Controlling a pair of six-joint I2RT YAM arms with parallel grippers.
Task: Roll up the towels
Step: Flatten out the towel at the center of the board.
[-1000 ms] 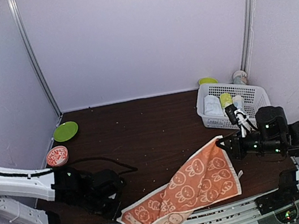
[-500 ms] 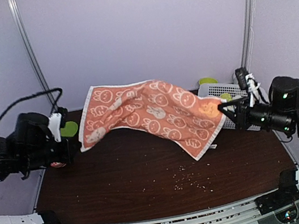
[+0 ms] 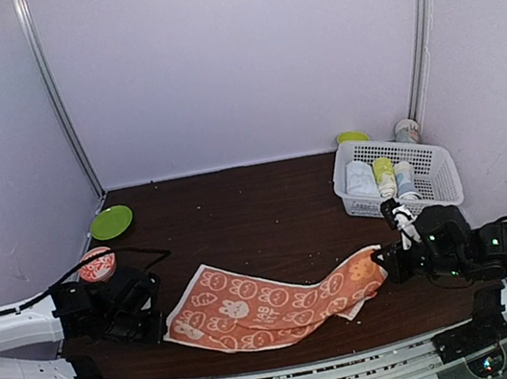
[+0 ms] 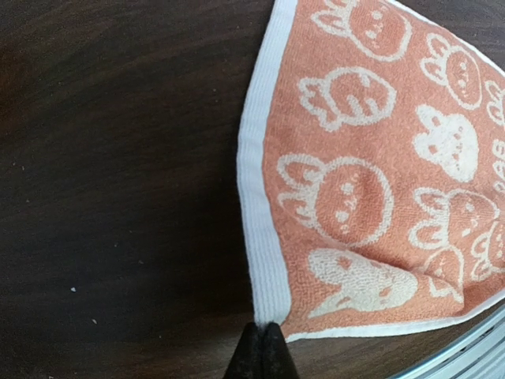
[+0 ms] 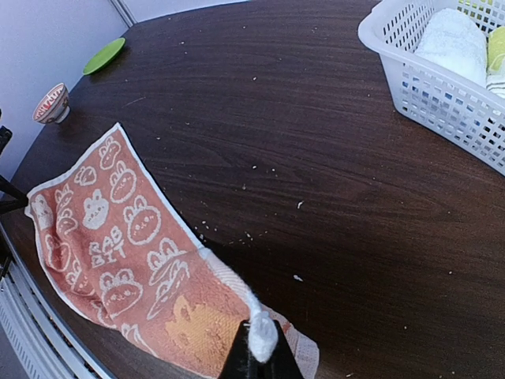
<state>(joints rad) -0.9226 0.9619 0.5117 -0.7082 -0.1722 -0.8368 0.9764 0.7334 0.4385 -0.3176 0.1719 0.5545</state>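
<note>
Stretching across the tabletop (image 3: 239,221) left of the white basket (image 3: 434,193), the orange bunny towel (image 3: 272,301) has opposite corners pinched by the left jaws and the right jaws.

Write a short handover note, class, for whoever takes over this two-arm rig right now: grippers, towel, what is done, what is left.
Left gripper: shut on a left corner of the orange rabbit-print towel.
Right gripper: shut on the towel's opposite end, which is bunched and slightly raised.
Towel: stretched between the arms on the table near its front edge. The left part is flat, the right part creased.
White basket, rear right: holds a white roll, a yellow-green roll and a third pale item I cannot identify.
Done: towel laid out.
Left: flatten the right end, then roll it. No rolling has begun.
</note>
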